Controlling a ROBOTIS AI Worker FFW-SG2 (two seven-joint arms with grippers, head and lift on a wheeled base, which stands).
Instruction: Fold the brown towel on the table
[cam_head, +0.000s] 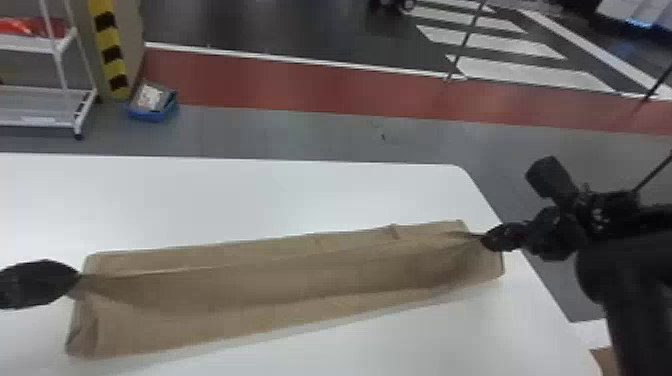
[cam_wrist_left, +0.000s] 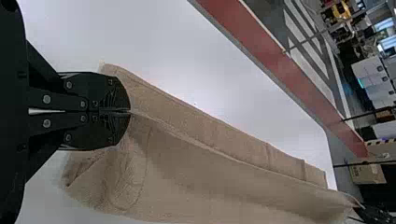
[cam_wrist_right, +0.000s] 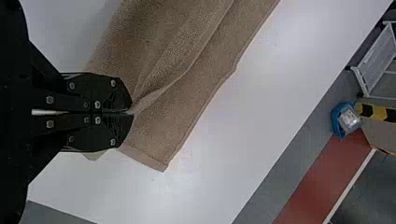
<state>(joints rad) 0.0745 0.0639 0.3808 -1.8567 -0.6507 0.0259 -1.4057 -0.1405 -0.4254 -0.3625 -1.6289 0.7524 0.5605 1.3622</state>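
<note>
Left gripper (cam_head: 78, 278): fingers pinching cloth at the left end of the brown towel (cam_head: 280, 282), a long folded strip on the white table (cam_head: 240, 200). Right gripper (cam_head: 484, 238): fingers pinching cloth at the towel's right end. Beyond the towel, on the floor: blue container (cam_head: 146, 116).

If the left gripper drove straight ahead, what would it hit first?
Most likely the brown towel: the left gripper pinches its raised fold, which runs on ahead, though depth is unclear.
</note>
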